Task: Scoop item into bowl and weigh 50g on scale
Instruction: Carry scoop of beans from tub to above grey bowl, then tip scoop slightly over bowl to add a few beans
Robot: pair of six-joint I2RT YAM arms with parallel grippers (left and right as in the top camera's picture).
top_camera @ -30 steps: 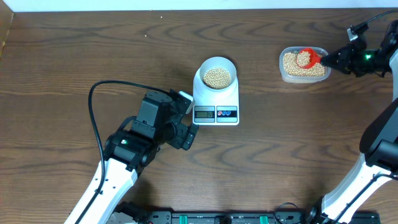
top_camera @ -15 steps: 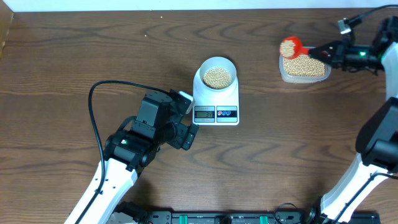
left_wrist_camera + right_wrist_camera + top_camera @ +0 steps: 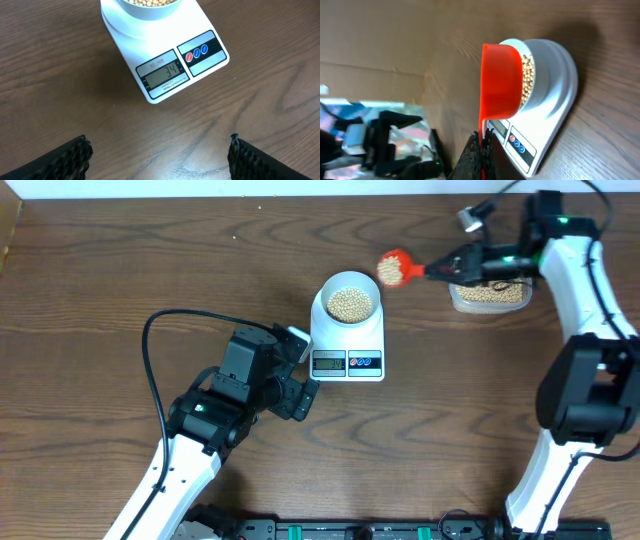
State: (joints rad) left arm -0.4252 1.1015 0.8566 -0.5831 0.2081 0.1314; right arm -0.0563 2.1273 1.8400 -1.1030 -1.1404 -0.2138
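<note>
My right pincer point(image 3: 452, 268) clamped on red scoop point(image 3: 393, 268) of soybeans point(image 3: 389, 272), upper centre; should trickle slowly into bowl point(image 3: 349, 281) (scale point(image 3: 348, 345) reads 34).

Beans point(image 3: 349, 303) in bowl point(image 3: 349, 277) atop scale point(image 3: 376, 340)

Arms point(image 3: 180, 480): white links, blk joints, cable point(image 3: 145, 360); green LEDs point(image 3: 197, 408), apparently.
</note>
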